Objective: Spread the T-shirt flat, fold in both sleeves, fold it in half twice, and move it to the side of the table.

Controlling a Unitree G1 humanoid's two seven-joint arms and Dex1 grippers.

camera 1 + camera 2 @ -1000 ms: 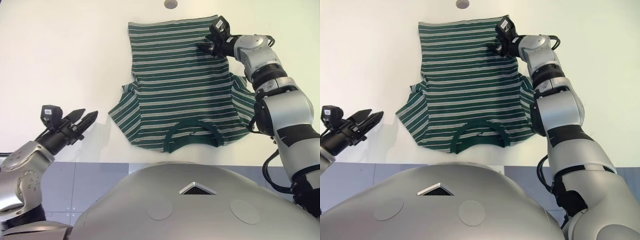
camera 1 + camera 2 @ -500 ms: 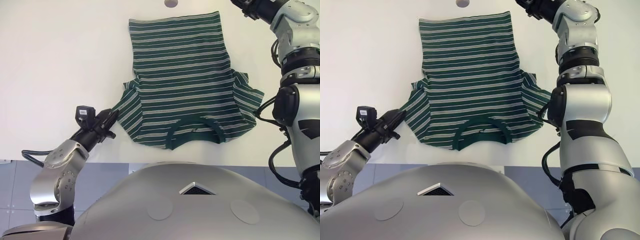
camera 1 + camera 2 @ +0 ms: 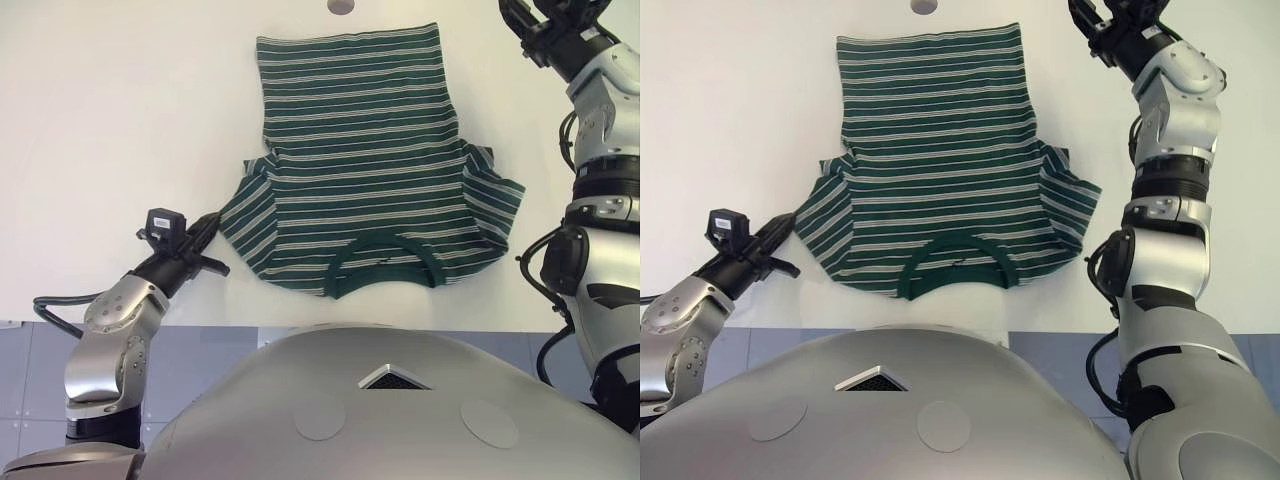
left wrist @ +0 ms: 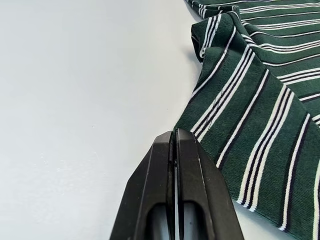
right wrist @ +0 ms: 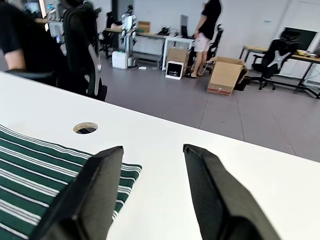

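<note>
A dark green T-shirt (image 3: 360, 170) with white stripes lies on the white table (image 3: 120, 130), collar toward me and hem at the far side. Both sleeves are rumpled at its sides. My left gripper (image 3: 207, 228) is shut, and its tips (image 4: 175, 133) rest at the hem of the left sleeve (image 4: 240, 130); no cloth shows between the fingers. My right gripper (image 3: 1108, 18) is open and raised over the table beyond the shirt's far right corner (image 5: 127, 172), with nothing between its fingers (image 5: 100, 185).
A round cable hole (image 3: 341, 6) sits in the table just past the shirt's hem. Bare table stretches to the left of the shirt (image 3: 100, 100) and to its right (image 3: 530, 120). Behind the far edge lies an office with chairs and boxes.
My right gripper let go of the shirt's far right corner, then rose and swung to the right. My left gripper came in from the left to the left sleeve's hem.
</note>
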